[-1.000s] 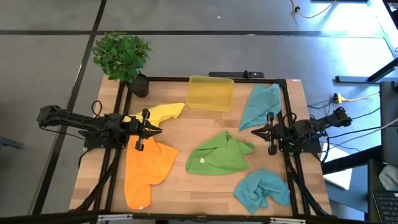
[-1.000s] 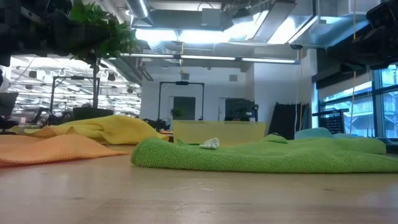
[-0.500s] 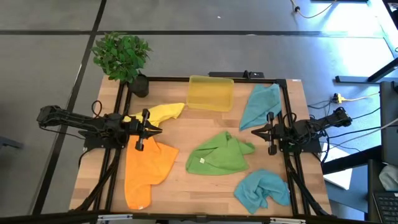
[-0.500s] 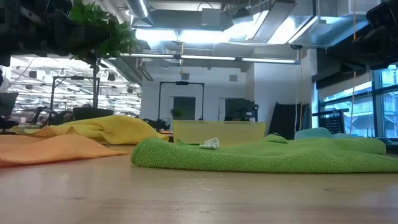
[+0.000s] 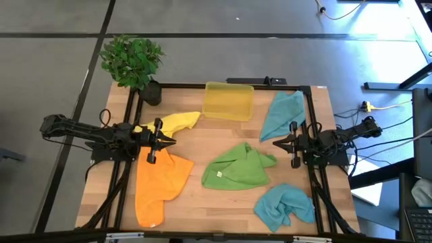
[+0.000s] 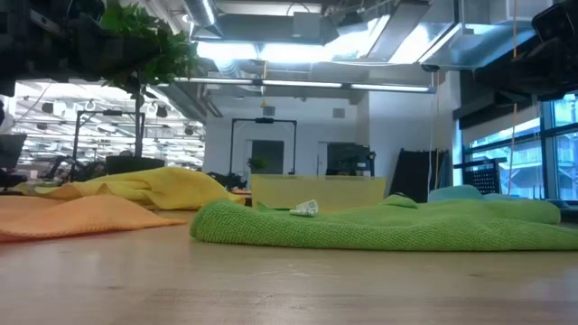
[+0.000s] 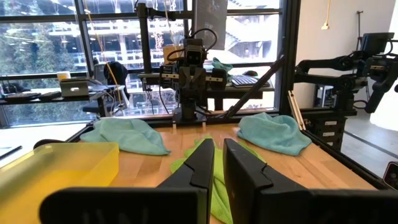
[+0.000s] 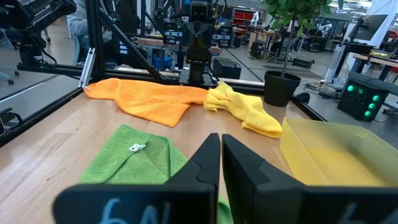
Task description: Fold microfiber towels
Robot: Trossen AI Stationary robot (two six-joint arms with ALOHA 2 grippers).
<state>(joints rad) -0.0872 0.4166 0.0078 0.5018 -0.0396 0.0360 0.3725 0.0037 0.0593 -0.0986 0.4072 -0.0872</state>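
Wooden table [image 5: 196,202] strewn with towels, potted plant [image 5: 133,61] behind.

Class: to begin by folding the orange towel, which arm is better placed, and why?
Probably the left: the left gripper, shut and empty, hovers at the orange towel's edge; the right gripper sits across the table.

- A light wooden table top [image 5: 196,202] framed by a black metal rail fills the middle of the high view.
- A translucent yellow plastic bin [image 5: 228,100], rectangular and shallow, stands upright at the table's far edge, near its middle.
- A small leafy green plant in a dark pot [image 5: 133,63] stands at the far left corner of the table, just inside the black rail.
- Grey floor [image 5: 54,54] with dark seam lines surrounds the table.
- A yellow plug and dark cables [image 5: 368,106] lie on the floor to the right of the table.
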